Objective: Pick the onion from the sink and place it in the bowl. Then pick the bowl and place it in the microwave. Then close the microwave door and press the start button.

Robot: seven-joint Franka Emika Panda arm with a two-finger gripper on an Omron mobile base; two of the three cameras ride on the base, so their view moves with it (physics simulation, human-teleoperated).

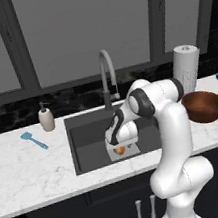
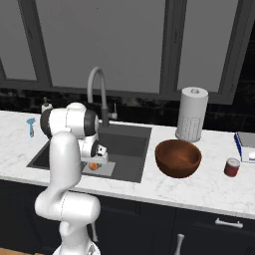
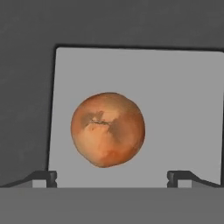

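Inside the sink [image 1: 85,135], the end effector [image 3: 112,177] hangs spread open above the onion [image 3: 107,129] on the drain plate [image 3: 175,109]; faucet [image 1: 106,76] behind, bowl [image 2: 178,158] on the worktop [image 2: 199,187].

Glossy white rounded arm segments, dark grey joint bands, small dark claw [image 3: 112,177] fingertips.

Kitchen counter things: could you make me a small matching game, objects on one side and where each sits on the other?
Things:
1. onion
2. bowl
3. blue spatula
4. red can

Places:
A. counter left of the sink
B. counter right of the bowl
C. on the sink's light drain plate
D. counter in front of the paper towel roll

Pairs: 1-C, 2-D, 3-A, 4-B
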